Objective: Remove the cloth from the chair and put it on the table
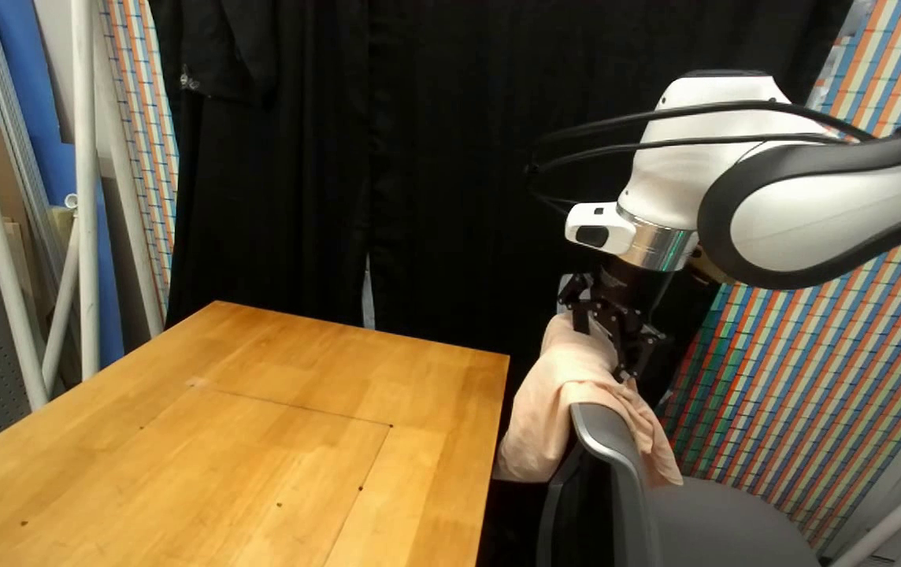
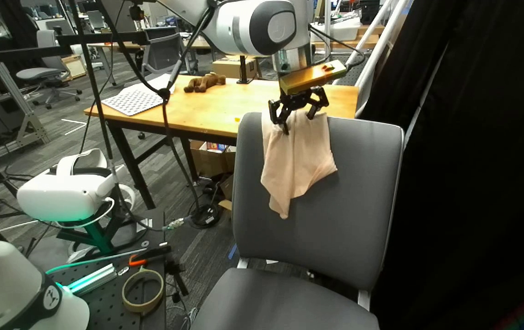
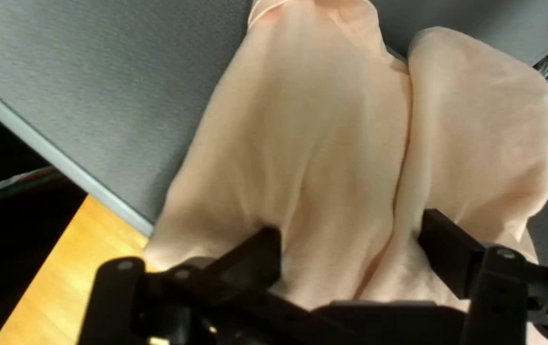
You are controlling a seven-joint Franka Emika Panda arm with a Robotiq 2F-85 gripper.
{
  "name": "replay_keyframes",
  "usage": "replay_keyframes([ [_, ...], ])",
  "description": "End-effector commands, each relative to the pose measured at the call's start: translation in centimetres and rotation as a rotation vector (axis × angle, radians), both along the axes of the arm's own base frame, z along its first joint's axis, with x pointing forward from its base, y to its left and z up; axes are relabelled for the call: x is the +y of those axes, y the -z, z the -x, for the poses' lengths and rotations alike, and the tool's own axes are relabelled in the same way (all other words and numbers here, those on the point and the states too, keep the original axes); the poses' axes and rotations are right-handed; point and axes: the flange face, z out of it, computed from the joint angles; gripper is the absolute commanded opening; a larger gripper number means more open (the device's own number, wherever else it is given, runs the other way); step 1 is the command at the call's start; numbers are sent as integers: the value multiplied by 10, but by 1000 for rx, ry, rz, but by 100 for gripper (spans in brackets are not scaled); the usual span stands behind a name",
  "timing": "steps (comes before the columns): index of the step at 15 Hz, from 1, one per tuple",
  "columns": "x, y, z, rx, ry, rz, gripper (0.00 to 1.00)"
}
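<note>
The pale peach cloth [image 1: 541,417] hangs over the top edge of the grey chair [image 1: 722,524] back, draping down both sides. In an exterior view its front part [image 2: 298,158] lies against the chair's backrest [image 2: 362,192]. My gripper [image 1: 605,350] points down at the top of the backrest; it also shows at the cloth's upper part [image 2: 297,123]. In the wrist view the fingers [image 3: 350,247] stand wide apart, with folds of the cloth [image 3: 322,143] between them. The fingertips touch or nearly touch the fabric. The wooden table [image 1: 261,449] stands beside the chair.
A black curtain [image 1: 450,173] hangs behind the table and chair. A brown plush toy [image 2: 204,82] and white perforated sheets [image 2: 136,101] lie on the table. White poles [image 1: 84,197] lean beyond the table. A headset [image 2: 67,188] and tape roll [image 2: 143,291] are near the robot base.
</note>
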Motion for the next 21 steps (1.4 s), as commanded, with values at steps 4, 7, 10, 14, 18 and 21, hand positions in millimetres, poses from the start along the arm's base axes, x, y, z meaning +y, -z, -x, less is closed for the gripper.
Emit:
replay_keyframes([
  [4,-16,25,-16,100,-35,-83,28],
  [7,-19,19,-9,32,-28,-62,15],
  [10,-20,5,15,-18,-39,-51,11],
  [14,-17,-7,52,-94,-78,-60,17],
  [18,1,-76,94,-228,-177,-35,15],
  [21,19,-141,123,-334,-266,-24,14],
])
